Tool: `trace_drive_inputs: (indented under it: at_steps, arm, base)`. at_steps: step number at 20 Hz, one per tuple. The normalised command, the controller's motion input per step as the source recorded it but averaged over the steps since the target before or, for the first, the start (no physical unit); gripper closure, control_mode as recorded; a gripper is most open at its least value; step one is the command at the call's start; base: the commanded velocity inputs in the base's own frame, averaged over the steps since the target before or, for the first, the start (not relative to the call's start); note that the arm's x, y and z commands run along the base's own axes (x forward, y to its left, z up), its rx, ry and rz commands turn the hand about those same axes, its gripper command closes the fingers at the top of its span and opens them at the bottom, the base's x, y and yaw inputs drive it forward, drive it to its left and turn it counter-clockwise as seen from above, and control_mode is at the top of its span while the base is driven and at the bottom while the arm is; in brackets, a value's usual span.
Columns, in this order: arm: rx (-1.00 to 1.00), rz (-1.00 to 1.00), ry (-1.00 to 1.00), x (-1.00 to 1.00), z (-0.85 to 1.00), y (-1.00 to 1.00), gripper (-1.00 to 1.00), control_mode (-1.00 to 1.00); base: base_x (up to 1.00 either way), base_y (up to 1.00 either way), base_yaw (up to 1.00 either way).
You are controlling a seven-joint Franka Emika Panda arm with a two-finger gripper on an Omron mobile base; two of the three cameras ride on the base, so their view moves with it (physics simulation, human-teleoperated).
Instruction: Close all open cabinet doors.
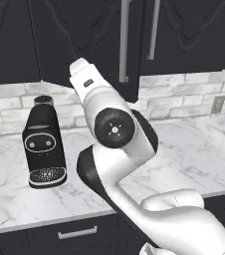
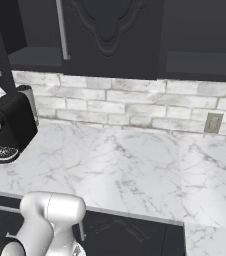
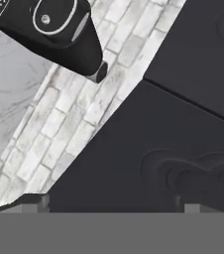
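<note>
Door seemingly just beyond hand

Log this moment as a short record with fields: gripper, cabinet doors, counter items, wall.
gripper: open, fingertips apart, facing a raised-panel cabinet door close up
cabinet doors: one door with a silver bar handle swung out over the counter above the arm; neighbouring door looks flush
counter items: black coffee machine on the marble counter, by the backsplash
wall: grey brick backsplash with one outlet
</note>
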Motion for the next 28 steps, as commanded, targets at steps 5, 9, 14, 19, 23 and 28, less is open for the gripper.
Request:
trace_drive_inputs:
  at_steps: [5, 9, 14, 19, 23, 28]
  arm:
    - [-0.03, -0.22, -0.04, 0.75, -0.16, 0.01, -1.0, -1.0]
    - [0.0, -0.16, -0.02, 0.78, -0.15, 0.0, -1.0, -1.0]
    - [0.0, -0.04, -0.03, 0.76, -0.04, -0.05, -1.0, -1.0]
    - [0.0, 0.02, -0.09, 0.58, 0.0, -0.27, -1.0, -1.0]
    - [0.0, 0.08, -0.12, 0.38, 0.0, -0.43, -1.0, -1.0]
    - [0.0, 0.1, -0.11, 0.39, 0.0, -0.59, -1.0, -1.0]
  base:
    - [0.0, 0.0, 0.0]
    - [0.0, 0.0, 0.0]
    - [0.0, 0.0, 0.0]
    - [0.0, 0.0, 0.0]
    - [0.0, 0.0, 0.0]
    - [0.0, 0.0, 0.0]
